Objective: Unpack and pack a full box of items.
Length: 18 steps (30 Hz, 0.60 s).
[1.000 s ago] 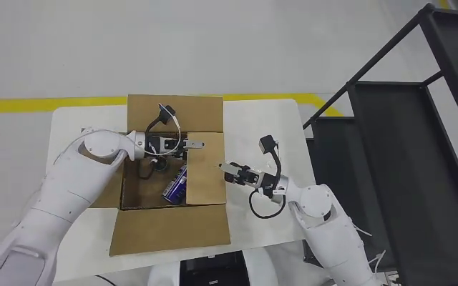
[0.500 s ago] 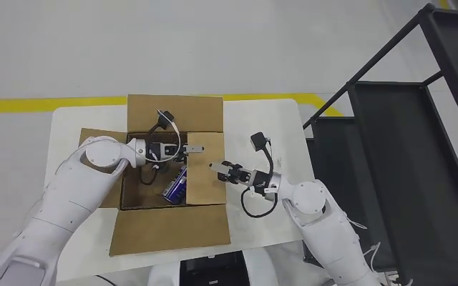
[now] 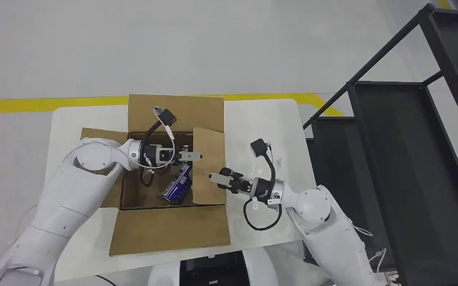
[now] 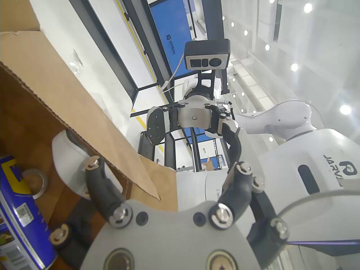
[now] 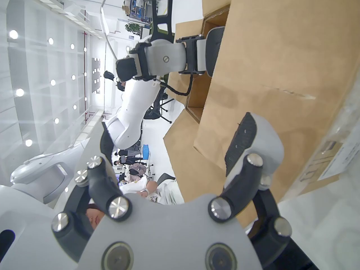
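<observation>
An open cardboard box stands on the white table, with a blue spray can lying inside. The box's right flap stands half raised. My left gripper is open over the box, and its fingers straddle the flap's edge. Just outside the flap, my right gripper is open and faces its outer side, with nothing held.
The other flaps are spread outward from the box's rim. A small ring-shaped thing lies in the box beside the can. A clear labelled packet lies on the table by the box. Black metal stairs stand to the right.
The right flap, lower over the box a second ago, now stands tilted up. My left gripper drew back over the box; my right gripper moved in toward the flap's outer side.
</observation>
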Tool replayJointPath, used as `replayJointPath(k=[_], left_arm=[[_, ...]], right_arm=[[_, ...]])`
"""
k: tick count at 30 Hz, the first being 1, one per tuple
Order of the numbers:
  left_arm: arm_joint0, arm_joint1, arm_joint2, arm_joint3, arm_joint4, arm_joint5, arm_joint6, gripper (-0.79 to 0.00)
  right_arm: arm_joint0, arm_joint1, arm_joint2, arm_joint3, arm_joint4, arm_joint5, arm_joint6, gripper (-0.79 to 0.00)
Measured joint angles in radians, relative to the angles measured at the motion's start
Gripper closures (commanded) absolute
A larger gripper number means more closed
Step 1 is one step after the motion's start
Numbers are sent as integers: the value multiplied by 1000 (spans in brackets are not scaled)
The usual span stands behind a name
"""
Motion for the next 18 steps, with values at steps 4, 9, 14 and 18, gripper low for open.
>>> replayJointPath(k=[4,9,14,18], left_arm=[[-29,-16,24,-12,-17,17,-22,-785],[-77,-47,77,0,-36,30,-33,-785],[-134,-85,131,46,-58,36,-36,-785],[-180,-120,178,95,-67,38,-35,-785]], right_arm=[[-61,11,23,-78,-6,-38,21,-785],[-123,24,51,-145,28,-117,74,-785],[-156,37,79,-171,79,-179,133,-785],[-177,45,96,-189,95,-207,148,-785]])
